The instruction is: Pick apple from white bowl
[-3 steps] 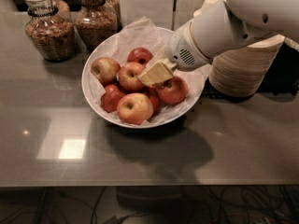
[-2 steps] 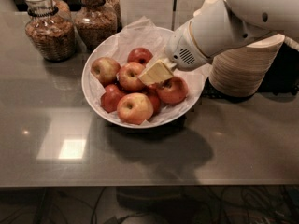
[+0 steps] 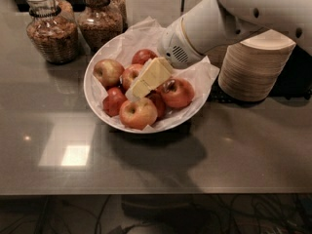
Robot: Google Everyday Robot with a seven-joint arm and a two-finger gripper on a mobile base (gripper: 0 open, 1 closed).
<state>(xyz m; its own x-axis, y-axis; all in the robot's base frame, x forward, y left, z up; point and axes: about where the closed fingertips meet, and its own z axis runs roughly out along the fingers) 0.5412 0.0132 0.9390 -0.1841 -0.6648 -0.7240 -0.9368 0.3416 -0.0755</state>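
A large round glossy white bowl, lined with crumpled white paper, sits on the grey, reflective table and holds 7 apples. The white robot arm reaches in from the upper right. Its pale yellow end effector slants down and to the left into the middle of the bowl. Whether it is open, closed or gripping anything cannot be told.

The tip lies against the red apple with a yellow-orange blush, which is near the bowl's centre and partly covered by the end effector. It still rests among the other fruit. A paler yellow apple is just to its left and a dark red apple is below it.

Behind the bowl to the left stand at least 3 glass jars of brown granola. A stack of tan disposable bowls stands to the right.
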